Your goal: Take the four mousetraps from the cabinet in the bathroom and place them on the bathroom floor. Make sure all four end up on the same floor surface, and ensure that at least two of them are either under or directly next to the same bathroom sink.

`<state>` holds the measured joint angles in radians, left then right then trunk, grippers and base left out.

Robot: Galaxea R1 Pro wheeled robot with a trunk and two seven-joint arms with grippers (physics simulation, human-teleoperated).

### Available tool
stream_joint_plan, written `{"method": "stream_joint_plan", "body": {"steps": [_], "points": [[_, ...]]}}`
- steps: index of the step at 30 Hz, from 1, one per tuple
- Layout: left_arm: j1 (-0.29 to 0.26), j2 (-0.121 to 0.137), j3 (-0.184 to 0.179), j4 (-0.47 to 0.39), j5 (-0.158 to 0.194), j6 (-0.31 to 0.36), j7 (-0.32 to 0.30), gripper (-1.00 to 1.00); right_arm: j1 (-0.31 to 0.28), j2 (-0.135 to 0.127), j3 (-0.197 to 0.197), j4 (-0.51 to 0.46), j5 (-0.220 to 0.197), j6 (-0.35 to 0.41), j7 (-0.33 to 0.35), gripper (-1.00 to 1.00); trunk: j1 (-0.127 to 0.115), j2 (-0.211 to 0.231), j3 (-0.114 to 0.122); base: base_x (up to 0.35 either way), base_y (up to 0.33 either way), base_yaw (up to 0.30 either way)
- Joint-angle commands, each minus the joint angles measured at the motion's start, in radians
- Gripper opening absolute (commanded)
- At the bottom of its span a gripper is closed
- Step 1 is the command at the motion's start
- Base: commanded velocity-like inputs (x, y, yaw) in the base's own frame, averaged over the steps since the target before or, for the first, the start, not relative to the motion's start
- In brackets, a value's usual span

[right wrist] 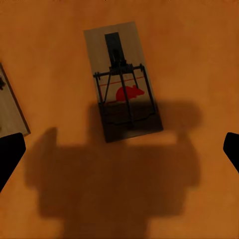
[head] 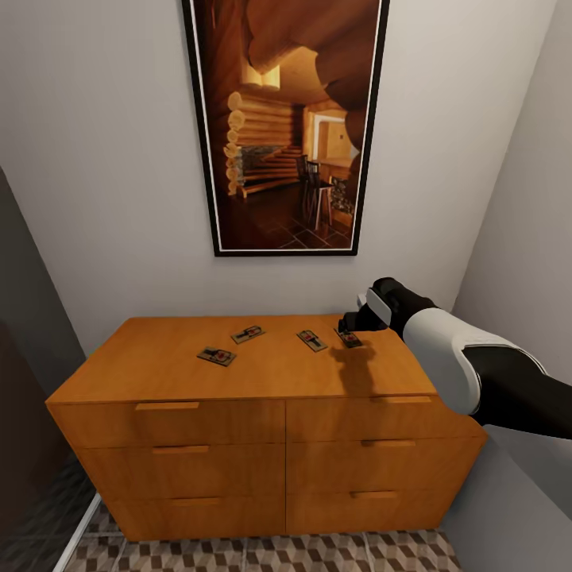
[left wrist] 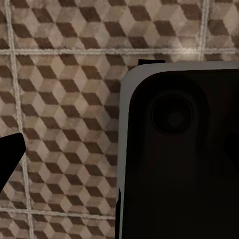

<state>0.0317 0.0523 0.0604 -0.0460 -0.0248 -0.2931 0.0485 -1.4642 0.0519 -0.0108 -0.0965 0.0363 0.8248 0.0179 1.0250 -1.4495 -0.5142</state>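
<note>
Counting: four mousetraps, one cabinet, one framed picture, one arm with its pincer in the head view.
Wall picture [head: 287, 123]: tall dark-framed print of a log-cabin interior, upper centre of the head view.
Cabinet [head: 262, 445]: wide orange-brown wood, lower half of the head view; six drawer fronts with bar handles, all pushed in, contents hidden.
Bathroom floor [head: 262, 554]: cube-pattern tiles along the bottom edge of the head view.
Mousetraps: all four lie flat in a loose row on the cabinet top, centre of the head view: first mousetrap [head: 216, 356], second mousetrap [head: 248, 334], third mousetrap [head: 311, 340], fourth mousetrap [head: 348, 338].
Right pincer [head: 349, 322]: hovers just above the fourth mousetrap, fingers spread wide, gripping nothing.
Left pincer [left wrist: 10, 159]: one dark fingertip at the left edge over floor tiles; cannot tell its state.
</note>
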Motion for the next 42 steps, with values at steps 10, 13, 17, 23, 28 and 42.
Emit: {"method": "stream_joint_plan", "body": {"steps": [10,13,17,23,28,42], "points": [[0.001,0.000,0.006,-0.002,-0.003,-0.001,0.001,1.00,0.000,0.000,0.000,0.002,0.004,0.004,0.002,1.00,0.000,0.000,-0.003,0.000,0.000,0.000],[0.001,0.000,0.006,-0.002,-0.003,-0.001,0.001,1.00,0.000,0.000,0.000,0.002,0.004,0.004,0.002,1.00,0.000,0.000,-0.007,0.000,0.000,0.000],[0.001,0.000,0.006,-0.002,-0.003,-0.001,0.001,1.00,0.000,0.000,-0.001,0.003,0.004,0.004,0.002,1.00,0.000,0.000,-0.012,0.000,0.000,0.000],[0.001,0.000,0.006,-0.002,-0.003,-0.001,0.001,1.00,0.000,0.000,0.000,0.004,0.004,0.004,0.002,1.00,0.000,0.000,-0.020,0.000,0.000,0.000],[0.001,0.000,0.006,-0.002,-0.003,-0.001,0.001,1.00,0.000,0.001,0.000,0.005,0.004,0.004,0.002,1.00,0.000,0.000,-0.022,0.000,0.000,0.000],[0.001,0.000,0.006,-0.002,-0.002,-0.001,0.001,1.00,0.000,0.000,0.000,0.006,0.005,0.003,0.001,1.00,0.000,0.000,-0.023,0.000,0.000,0.000]]}}
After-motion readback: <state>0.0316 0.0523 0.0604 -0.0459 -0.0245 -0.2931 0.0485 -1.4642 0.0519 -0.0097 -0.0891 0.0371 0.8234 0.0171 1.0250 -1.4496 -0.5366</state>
